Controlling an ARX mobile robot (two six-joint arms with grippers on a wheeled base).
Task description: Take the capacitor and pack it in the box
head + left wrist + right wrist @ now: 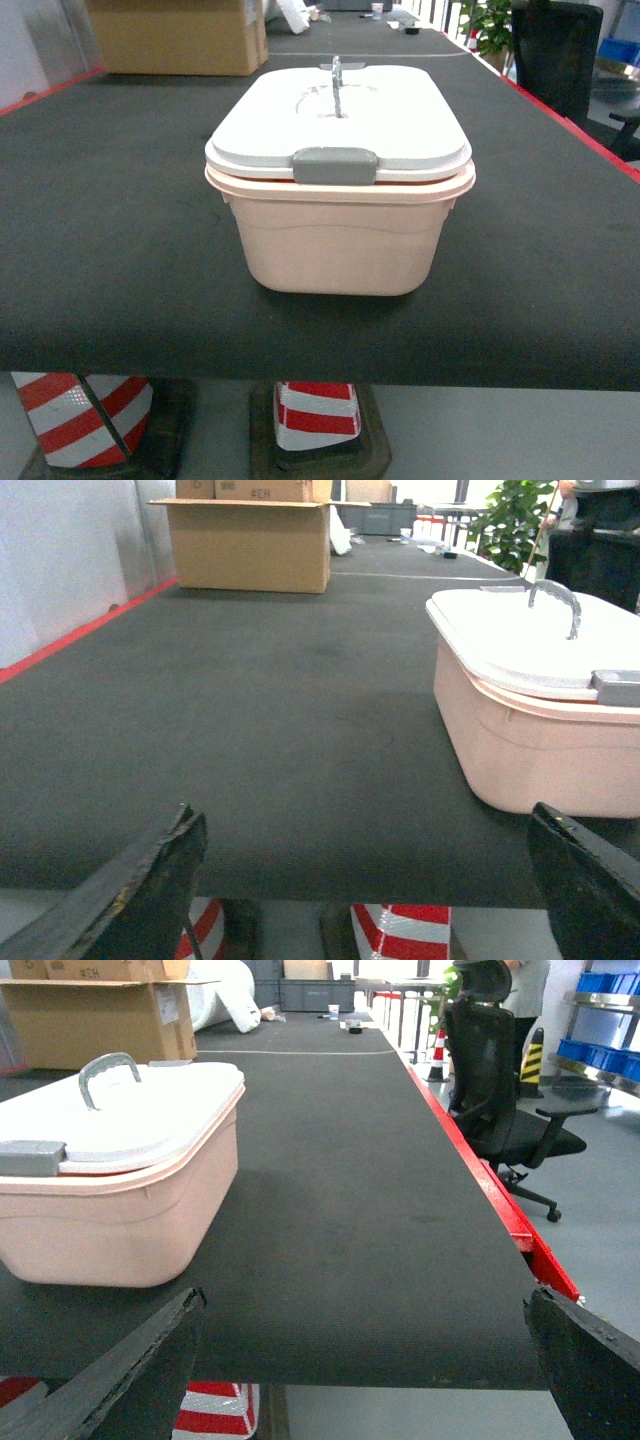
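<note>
Pale pink rectangular plastic box (340, 245) w/ rounded corners sits near the front edge of the black matte table (110, 240), centre of head view. White lid (340, 115) is on it, grey clip (335, 165) at the near side, grey handle (337, 85) upright on top. Thin orange-red line shows btwn lid and rim; can't tell what it is. Capacitor not visible in any view.

Left gripper (370, 890) wide open, nothing held, box off to its right. Right gripper (365, 1365) also wide open, empty, box to its left.

Brown cardboard carton (180, 35) at far left of table. Red-white striped cones (315, 415) on floor below. Black office chair (500, 1090) beside table's right edge.
</note>
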